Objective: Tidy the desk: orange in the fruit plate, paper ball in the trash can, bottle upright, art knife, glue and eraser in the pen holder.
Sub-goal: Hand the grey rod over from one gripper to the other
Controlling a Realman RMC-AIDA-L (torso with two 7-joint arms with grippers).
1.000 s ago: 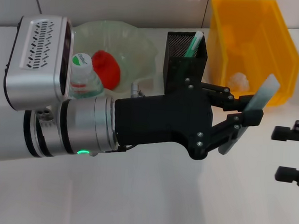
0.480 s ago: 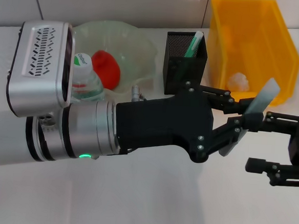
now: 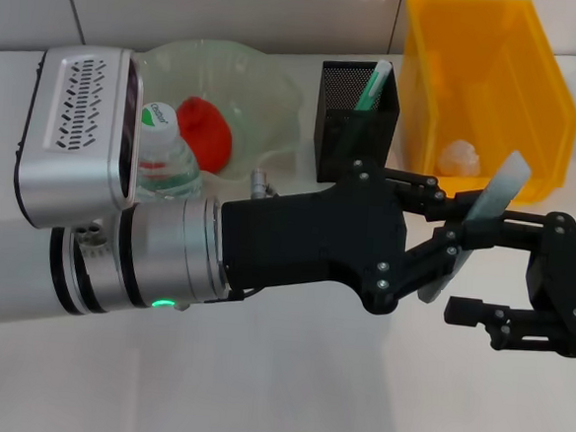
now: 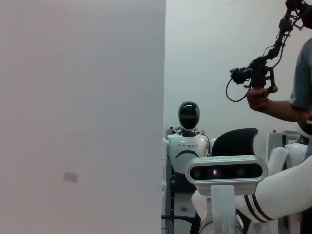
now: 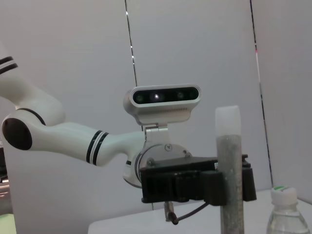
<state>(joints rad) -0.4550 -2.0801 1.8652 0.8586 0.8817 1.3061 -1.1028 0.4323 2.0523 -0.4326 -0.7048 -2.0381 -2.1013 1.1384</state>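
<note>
My left tool (image 3: 454, 249) clamped on glue stick (image 3: 477, 221), held aloft beside trash can (image 3: 547, 116). My right tool (image 3: 482, 274) alongside, jaws apart. Handover likely: close right squarely on stick before left releases. Pen holder (image 3: 354, 117) behind.

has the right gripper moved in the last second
Yes. The right gripper has come in from the view's right edge toward the left gripper, now below the bright yellow rectangular plastic trash can.
</note>
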